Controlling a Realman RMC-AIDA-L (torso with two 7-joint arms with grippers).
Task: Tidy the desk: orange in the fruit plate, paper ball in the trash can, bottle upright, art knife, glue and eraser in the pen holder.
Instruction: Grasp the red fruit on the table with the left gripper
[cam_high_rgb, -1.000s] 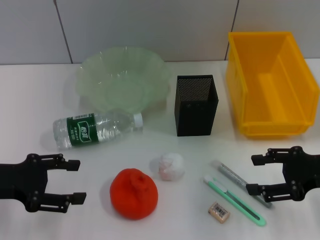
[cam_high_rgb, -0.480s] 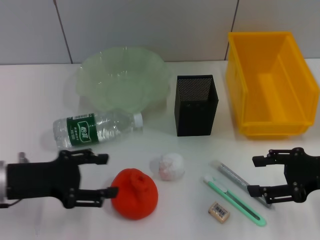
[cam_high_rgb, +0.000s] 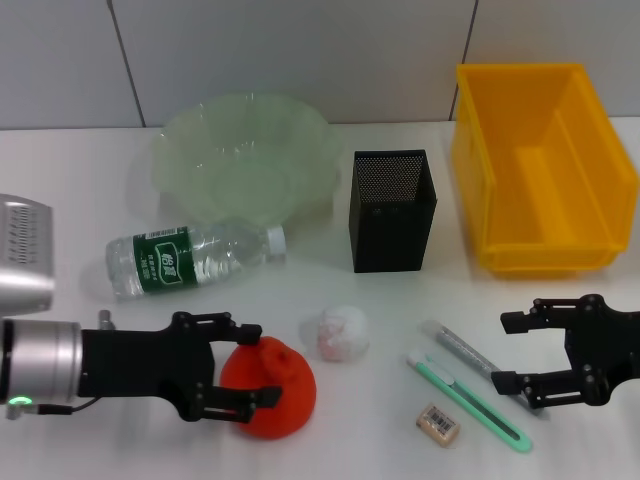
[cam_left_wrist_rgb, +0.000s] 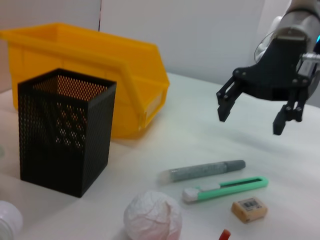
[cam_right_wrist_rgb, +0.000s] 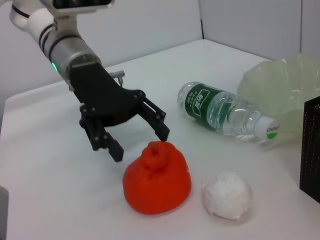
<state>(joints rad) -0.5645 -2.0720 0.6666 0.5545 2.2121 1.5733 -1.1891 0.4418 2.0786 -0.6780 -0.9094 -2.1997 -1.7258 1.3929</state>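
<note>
Nothing lies inside the plate (cam_high_rgb: 243, 155), holder (cam_high_rgb: 391, 210) or bin (cam_high_rgb: 540, 165). Nearby, the bottle (cam_high_rgb: 190, 258) lies flat, with ball (cam_high_rgb: 340, 332), glue (cam_high_rgb: 462, 352), knife (cam_high_rgb: 468, 399) and eraser (cam_high_rgb: 437, 422) around. Left gripper (cam_high_rgb: 255, 363) nears the orange (cam_high_rgb: 278, 388), jaws wide; right gripper (cam_high_rgb: 509, 351) hangs open beside the glue.

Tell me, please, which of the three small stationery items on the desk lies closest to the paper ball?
The green art knife: its near tip lies closest to the paper ball; the grey glue stick is slightly farther right, the eraser farther forward.
</note>
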